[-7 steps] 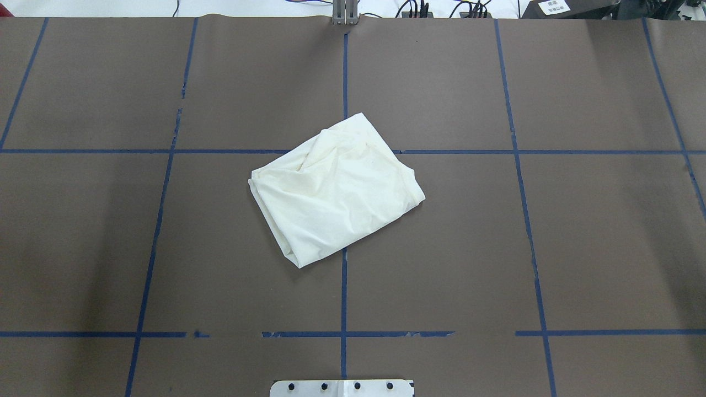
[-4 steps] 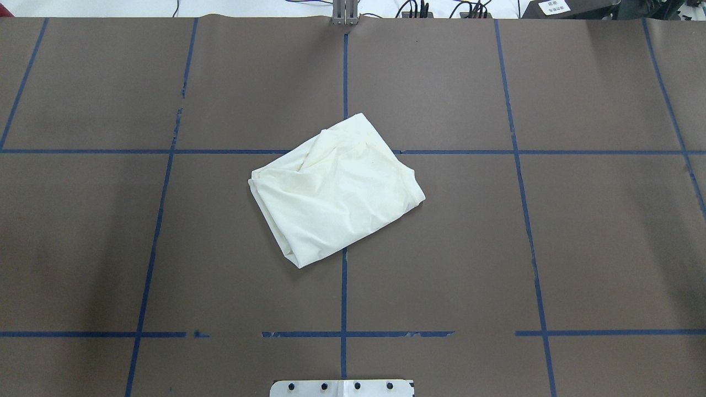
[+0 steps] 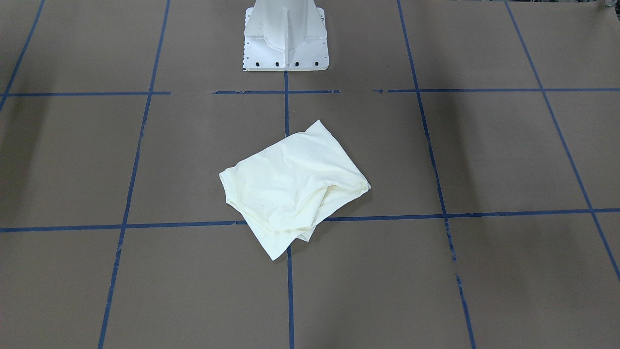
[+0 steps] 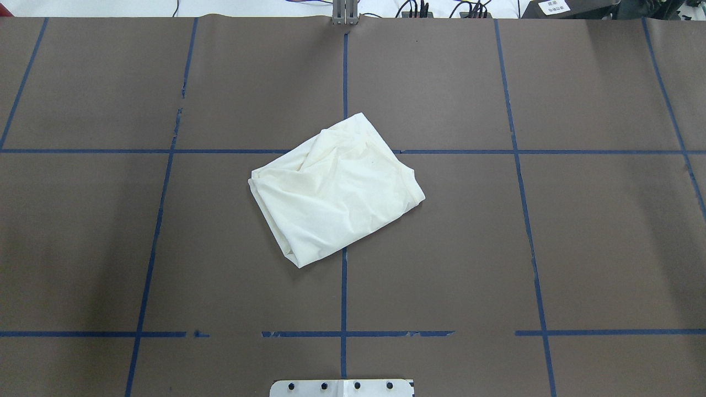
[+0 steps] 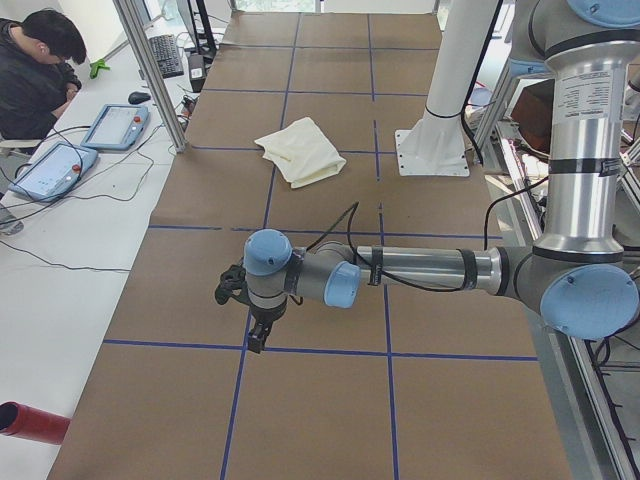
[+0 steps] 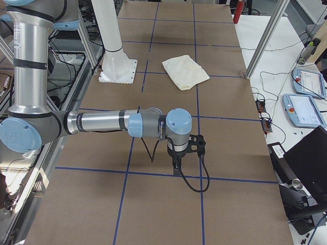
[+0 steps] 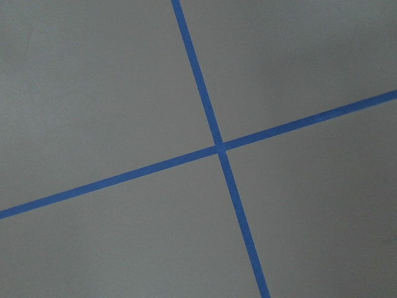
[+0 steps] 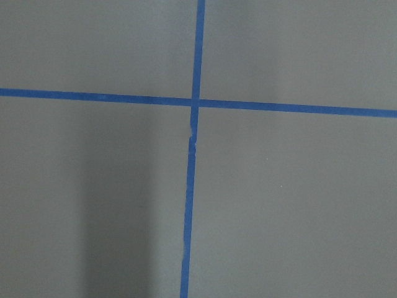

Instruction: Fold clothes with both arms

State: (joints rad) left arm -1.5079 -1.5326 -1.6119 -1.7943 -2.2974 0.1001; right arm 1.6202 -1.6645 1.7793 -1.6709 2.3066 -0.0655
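Note:
The clothes are one cream shirt (image 4: 336,190), folded into a rumpled, tilted rectangle with the plain side up, lying alone at the middle of the brown table (image 4: 606,248). The shirt also shows in the front-facing view (image 3: 290,186) and in both side views (image 5: 300,150) (image 6: 185,71). Neither arm appears in the overhead or front-facing views. The left gripper (image 5: 255,340) hangs over a tape crossing far from the shirt, and I cannot tell whether it is open or shut. The right gripper (image 6: 176,166) hangs likewise at the table's other end, state unclear. Both wrist views show only bare table with blue tape lines.
The white pedestal base (image 3: 286,39) stands at the robot's side of the table. Blue tape lines (image 4: 343,298) grid the brown cover. A seated person (image 5: 40,70), teach pendants (image 5: 115,125) (image 6: 304,109) and a metal post (image 5: 150,70) lie beyond the far edge.

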